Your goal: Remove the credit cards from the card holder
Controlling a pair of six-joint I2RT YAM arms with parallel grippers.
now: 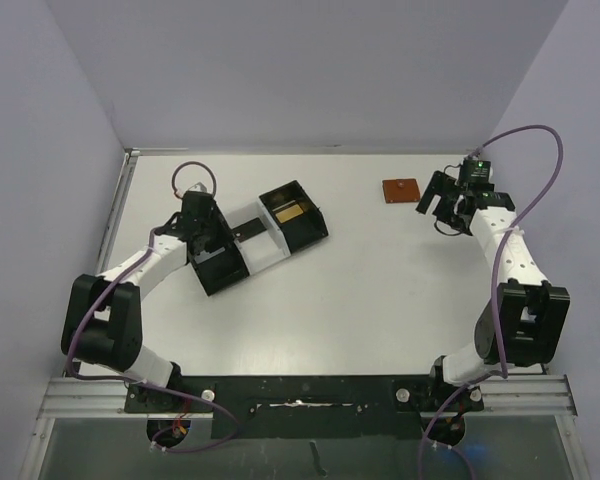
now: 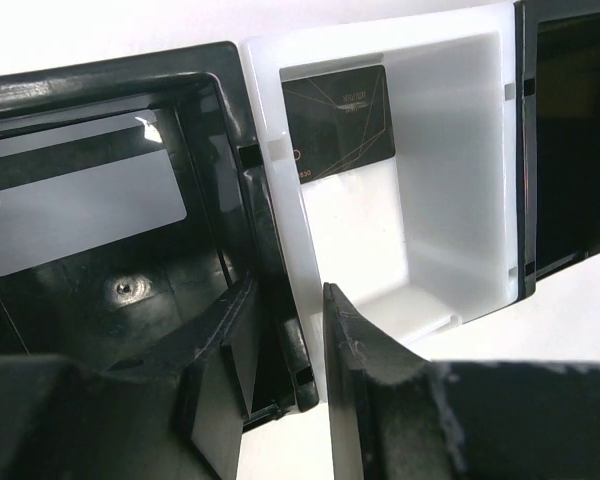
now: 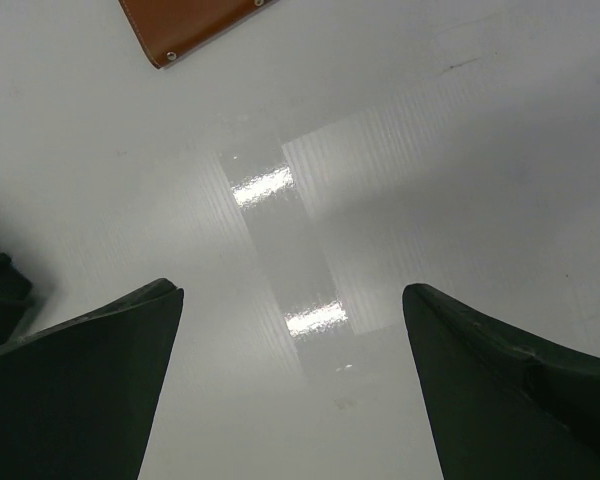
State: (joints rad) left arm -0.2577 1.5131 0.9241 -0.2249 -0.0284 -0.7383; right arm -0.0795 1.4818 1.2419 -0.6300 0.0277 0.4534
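One gold-tan credit card (image 1: pixel 288 212) is out, in the black-and-white tray (image 1: pixel 316 226); the reddish-brown leather card holder (image 1: pixel 401 189) lies at the tabletop's far edge. Your right jaws gape empty beside it. Whether the nearly closed left jaws grip the tray wall, you cannot tell.

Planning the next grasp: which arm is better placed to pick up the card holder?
Right. The right end effector is open, just beside the card holder at the table's far right; the left end effector is across the table, straddling a tray wall.
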